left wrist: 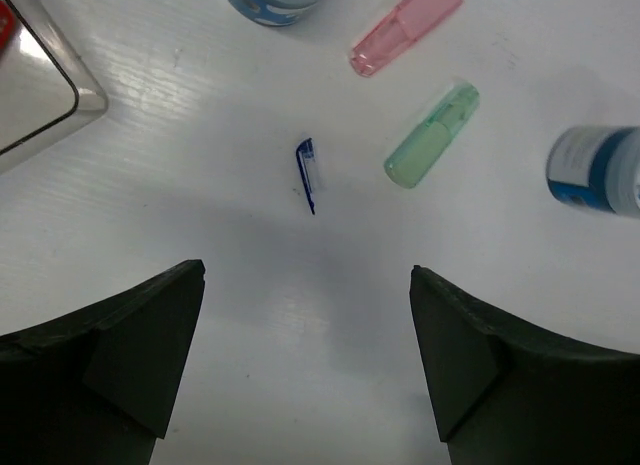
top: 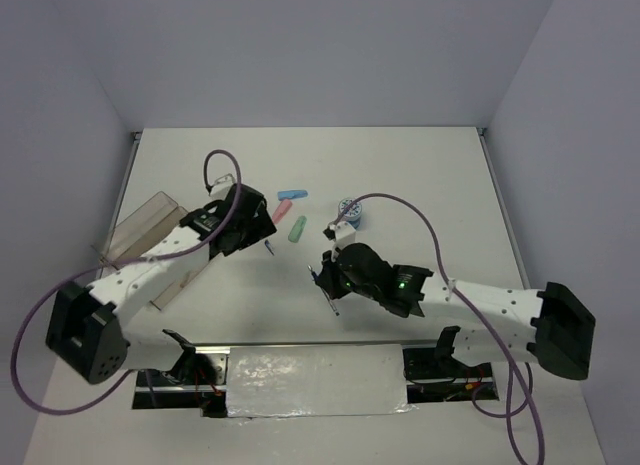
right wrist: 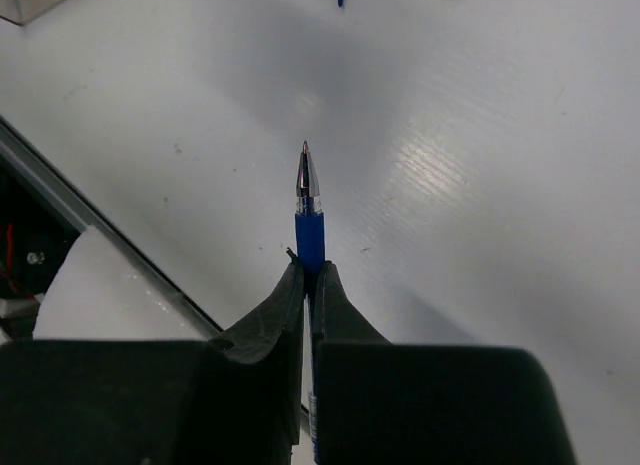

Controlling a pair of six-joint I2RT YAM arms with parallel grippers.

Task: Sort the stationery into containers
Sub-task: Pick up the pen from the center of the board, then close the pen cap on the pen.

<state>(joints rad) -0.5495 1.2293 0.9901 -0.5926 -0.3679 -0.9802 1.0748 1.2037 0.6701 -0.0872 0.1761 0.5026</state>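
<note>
Right fingers [right wrist: 265,330] pressed together, pinching blue pen [right wrist: 309,230] at its grip. I judge pen lifted off tabletop [right wrist: 480,185]. Long axis runs straight out from fingers, tip toward top of wrist frame. Overhead: pen lower centre, tray [top: 130,230] at left of frame, well apart, left arm crossing over it. Next move, I judge: hold pen out over table while left fingers reach for its cap. Left fingers [left wrist: 130,335] spread wide, empty. Blue pen [left wrist: 307,175] cap lies just ahead, near-upright in frame.
</note>
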